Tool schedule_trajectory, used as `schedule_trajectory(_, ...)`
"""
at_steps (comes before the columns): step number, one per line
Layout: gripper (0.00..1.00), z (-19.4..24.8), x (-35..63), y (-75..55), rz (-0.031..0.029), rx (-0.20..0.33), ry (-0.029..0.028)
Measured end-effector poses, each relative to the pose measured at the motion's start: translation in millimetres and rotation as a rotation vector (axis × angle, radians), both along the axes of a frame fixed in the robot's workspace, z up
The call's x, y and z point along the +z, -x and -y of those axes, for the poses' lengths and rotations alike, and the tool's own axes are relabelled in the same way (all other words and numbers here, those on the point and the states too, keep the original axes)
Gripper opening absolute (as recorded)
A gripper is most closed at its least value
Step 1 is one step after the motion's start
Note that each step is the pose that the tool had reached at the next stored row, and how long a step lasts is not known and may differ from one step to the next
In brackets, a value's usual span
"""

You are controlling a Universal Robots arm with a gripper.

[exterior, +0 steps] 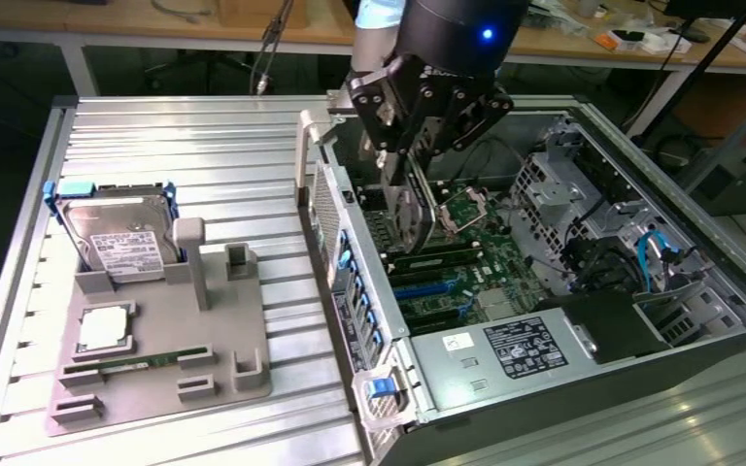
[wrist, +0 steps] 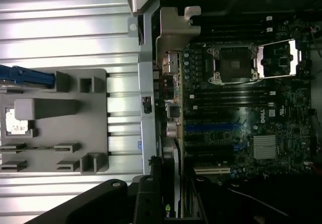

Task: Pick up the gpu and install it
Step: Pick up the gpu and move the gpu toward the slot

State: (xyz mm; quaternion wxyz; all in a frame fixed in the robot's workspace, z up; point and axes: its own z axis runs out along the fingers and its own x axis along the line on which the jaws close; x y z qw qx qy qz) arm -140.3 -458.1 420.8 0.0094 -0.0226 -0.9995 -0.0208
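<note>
My gripper hangs over the open computer case, shut on the gpu. The card hangs edge-on below the fingers, its dark round fan showing, just above the green motherboard near the case's rear wall. In the wrist view the gpu appears as a thin edge with its silver bracket, running between my dark fingers. It is turned crosswise to the blue expansion slots. The card's lower edge shows above the motherboard in the exterior view.
A grey parts fixture lies on the ribbed metal table at the exterior view's left, holding a silver hard drive, a processor and a memory stick. Inside the case are the open CPU socket, cables and a drive cage.
</note>
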Motion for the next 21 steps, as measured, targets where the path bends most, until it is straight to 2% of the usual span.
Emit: schedule_trajectory(21,0.27,0.0,0.0,-97.9,-0.0227,0.001,0.0000)
